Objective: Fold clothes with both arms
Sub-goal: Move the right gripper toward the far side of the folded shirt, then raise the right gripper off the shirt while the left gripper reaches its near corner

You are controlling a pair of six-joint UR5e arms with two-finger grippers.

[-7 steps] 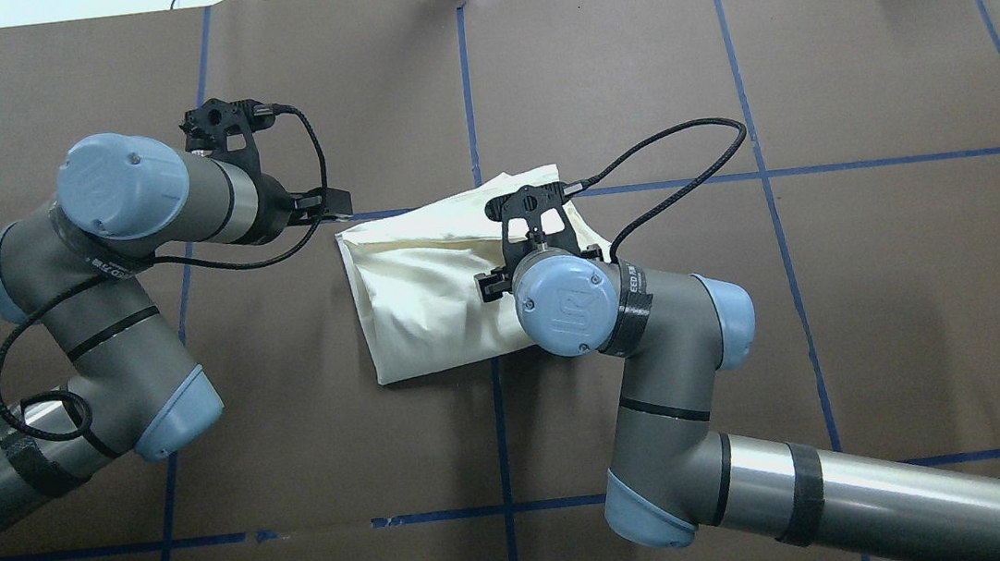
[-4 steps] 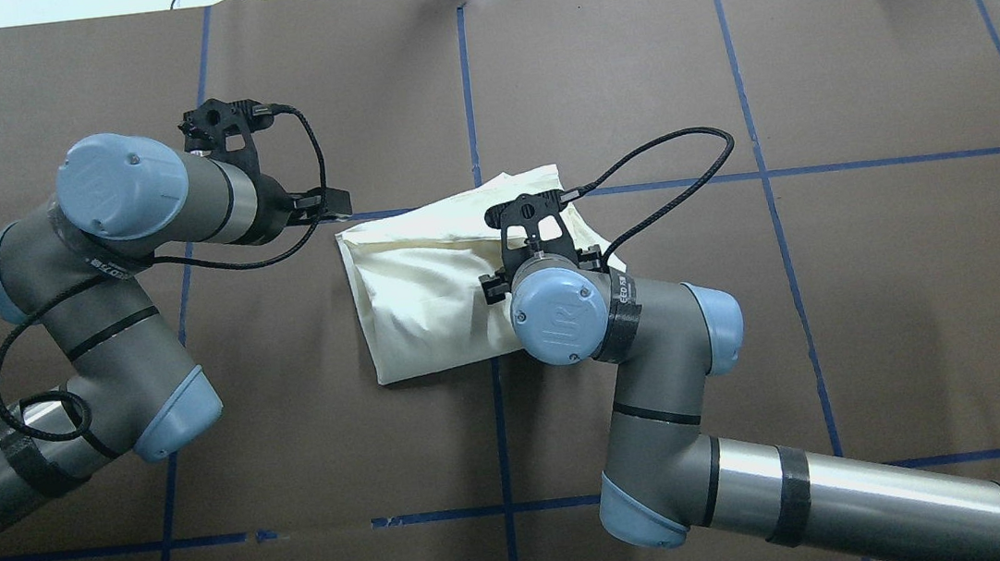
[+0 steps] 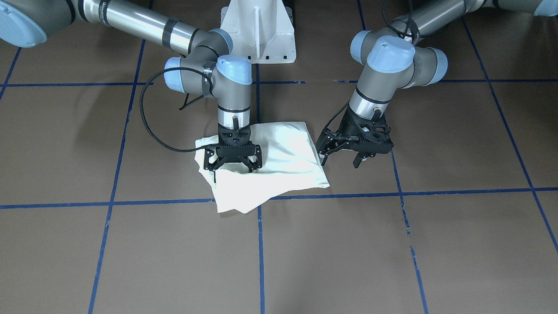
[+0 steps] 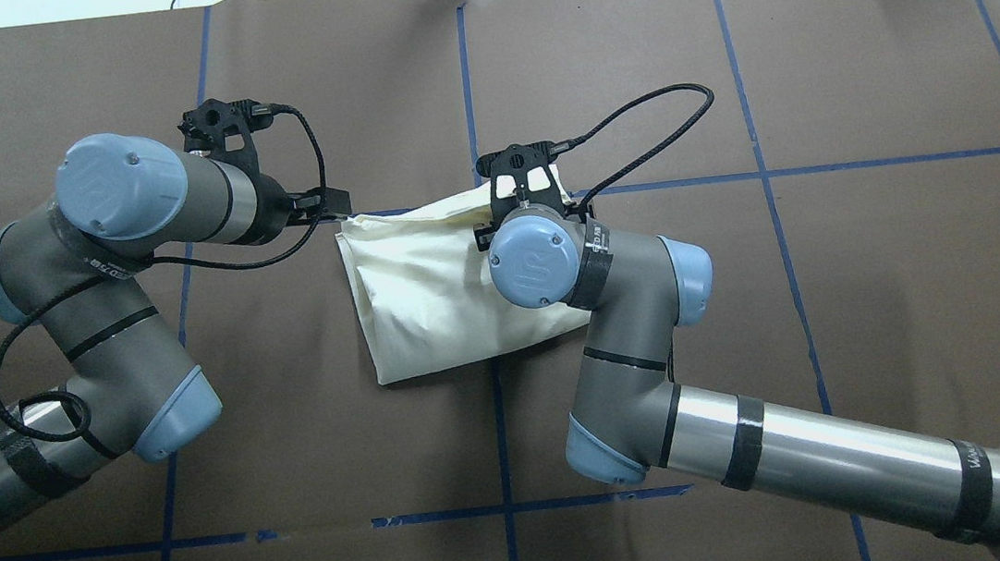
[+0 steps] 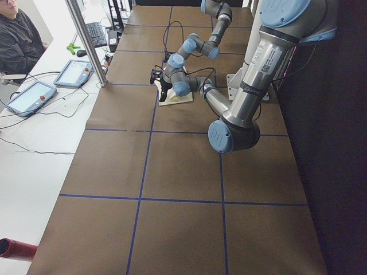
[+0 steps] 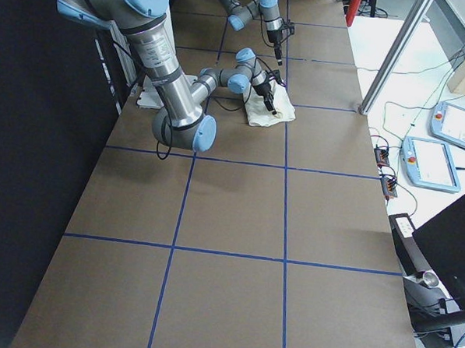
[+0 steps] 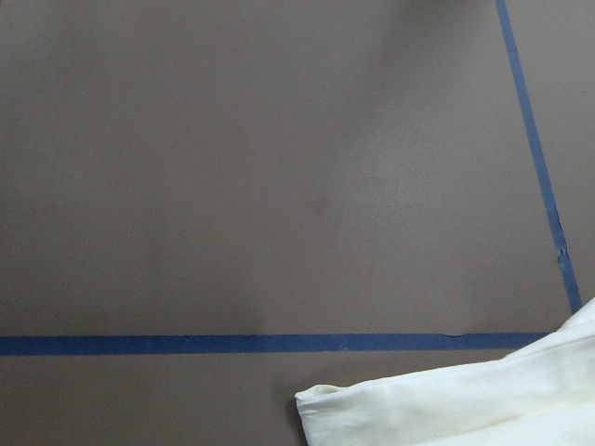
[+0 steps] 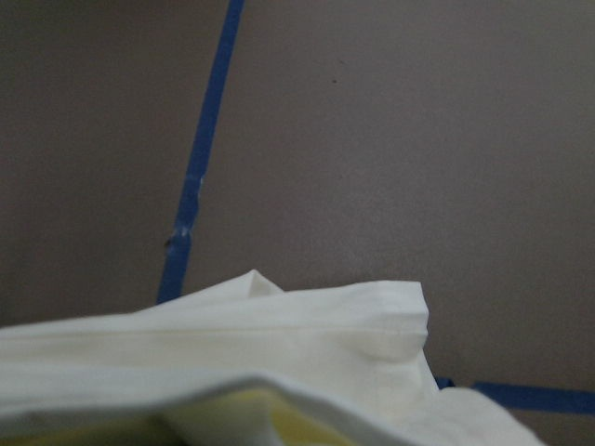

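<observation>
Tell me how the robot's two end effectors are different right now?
The right end effector is down on the shirt, while the left end effector is beside the shirt, over the bare table. The right end effector is tilted more than the left end effector. Both are black, have two fingers and are open.

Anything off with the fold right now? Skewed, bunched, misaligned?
Yes. The folded shirt lies skewed to the blue tape grid. In the front-facing view its layers don't line up: an under layer juts out beside the open right end effector. The left end effector hangs open at the shirt's edge.
</observation>
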